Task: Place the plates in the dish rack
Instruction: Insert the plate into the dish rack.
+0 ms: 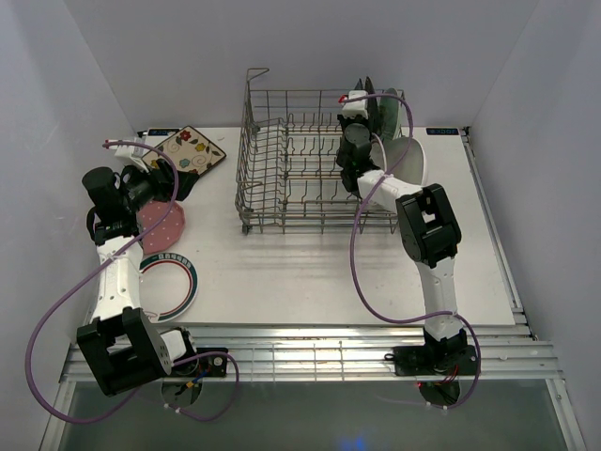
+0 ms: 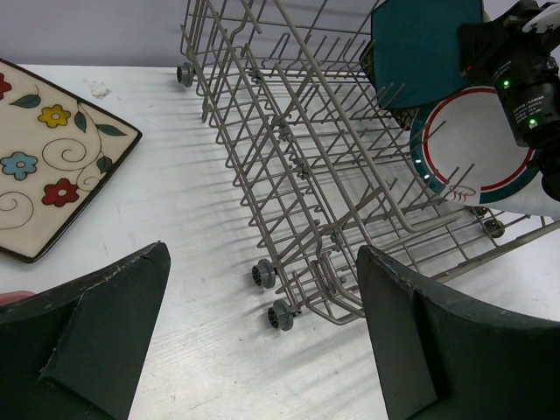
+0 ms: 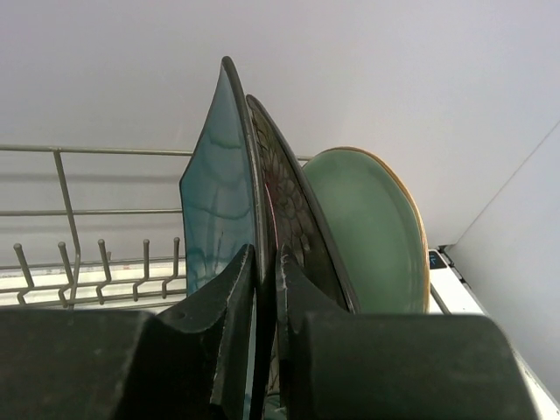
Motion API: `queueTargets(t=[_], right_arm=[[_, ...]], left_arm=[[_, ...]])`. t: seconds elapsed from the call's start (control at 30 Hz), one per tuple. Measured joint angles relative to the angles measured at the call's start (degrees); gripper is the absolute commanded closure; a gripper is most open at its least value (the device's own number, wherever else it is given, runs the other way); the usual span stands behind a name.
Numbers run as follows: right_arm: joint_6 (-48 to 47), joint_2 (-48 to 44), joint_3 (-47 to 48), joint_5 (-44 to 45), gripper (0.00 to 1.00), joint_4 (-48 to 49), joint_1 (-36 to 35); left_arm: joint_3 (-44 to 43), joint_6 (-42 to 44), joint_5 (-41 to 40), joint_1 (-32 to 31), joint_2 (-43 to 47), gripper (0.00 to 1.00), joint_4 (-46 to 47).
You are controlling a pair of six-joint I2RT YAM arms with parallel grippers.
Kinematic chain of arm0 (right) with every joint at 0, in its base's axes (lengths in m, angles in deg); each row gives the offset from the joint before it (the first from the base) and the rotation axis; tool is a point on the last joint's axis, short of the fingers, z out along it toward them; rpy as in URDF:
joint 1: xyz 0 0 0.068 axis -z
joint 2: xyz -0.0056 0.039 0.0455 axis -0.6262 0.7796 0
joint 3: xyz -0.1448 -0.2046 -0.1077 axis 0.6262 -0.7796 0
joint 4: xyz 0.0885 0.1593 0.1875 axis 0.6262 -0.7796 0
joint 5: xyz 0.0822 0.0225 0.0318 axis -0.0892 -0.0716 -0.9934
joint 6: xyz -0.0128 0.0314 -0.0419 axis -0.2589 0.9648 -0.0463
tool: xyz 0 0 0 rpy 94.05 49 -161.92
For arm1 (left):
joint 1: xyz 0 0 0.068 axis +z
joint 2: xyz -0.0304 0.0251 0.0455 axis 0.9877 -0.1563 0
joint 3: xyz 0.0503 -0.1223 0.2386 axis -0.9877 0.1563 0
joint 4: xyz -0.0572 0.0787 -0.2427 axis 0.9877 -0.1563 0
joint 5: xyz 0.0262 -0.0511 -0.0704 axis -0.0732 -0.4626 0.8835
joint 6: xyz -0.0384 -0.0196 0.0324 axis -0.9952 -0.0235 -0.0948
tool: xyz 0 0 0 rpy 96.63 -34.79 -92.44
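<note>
White walls close in on a pale table [image 1: 310, 272] where a grey wire dish rack [image 1: 291, 164] stands toward the back, near the middle. At the rack's right end, the right gripper [image 3: 266, 259] reaches in level from the front. Its two dark fingers are drawn close together and pinched on the near side edge of a teal square plate [image 3: 219, 210] that stands upright on edge. A black floral plate [image 3: 293, 201] leans right against it, and the wrist view does not show whether that plate's edge is caught between the fingers too. Behind those two stands a mint round plate [image 3: 372, 236] with a tan rim, also upright. A green-rimmed round plate [image 2: 472, 140] stands tilted among the tines at the same end, just beside the right arm.

On the left side of the table, the left gripper [image 2: 262, 252] is held well up, facing the rack, with its fingers spread wide apart and nothing between them. Three plates lie flat on the table to the left of the rack. A cream floral square plate [image 1: 192, 150] sits near the back edge. A pink dotted plate [image 1: 164, 224] lies partly hidden under the left arm. A second green-rimmed plate [image 1: 174, 285] lies nearest the arm bases, its left edge under the arm.
</note>
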Motion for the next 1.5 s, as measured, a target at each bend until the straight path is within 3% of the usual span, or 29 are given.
queueTargets(t=[0.5,0.97,1.5], right_arm=[[-3.04,0.22,13.57,-2.67,0.92,-18.1,0.44],[1.88,0.33,22.08,-5.44,0.92,-38.66,0.44],[7.67,4.83,30.4,-4.55,0.92,-51.23,0.59]], left_arm=[[0.02,0.0,0.02,0.0,0.0,0.02,-0.02],[0.0,0.02,0.04,0.0,0.0,0.02,-0.44],[0.0,0.07,0.26,0.0,0.0,0.02,-1.14]])
